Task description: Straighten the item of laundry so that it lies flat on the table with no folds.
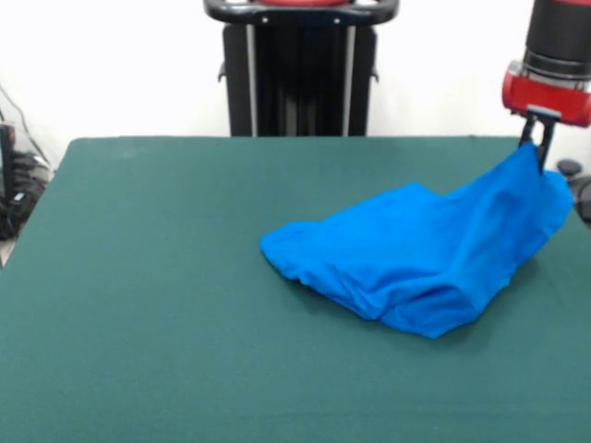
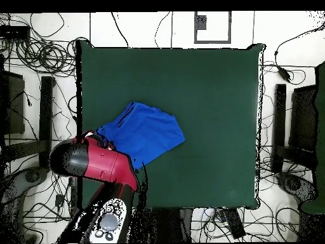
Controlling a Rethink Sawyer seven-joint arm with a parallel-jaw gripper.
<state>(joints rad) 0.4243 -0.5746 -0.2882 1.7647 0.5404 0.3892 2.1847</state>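
- Dark green table point(image 1: 138, 305) fills the front view, its top flat and felt-like.
- Blue T-shirt point(image 1: 416, 254) lies rumpled at its right, one corner raised.

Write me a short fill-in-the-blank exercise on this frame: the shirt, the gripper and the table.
1. The gripper is shut on one edge of the ____ T-shirt.
2. The held edge is lifted off the table, while the rest of the cloth lies ____ on it.
3. The table's top is dark ____.

Missing words: blue; bunched; green
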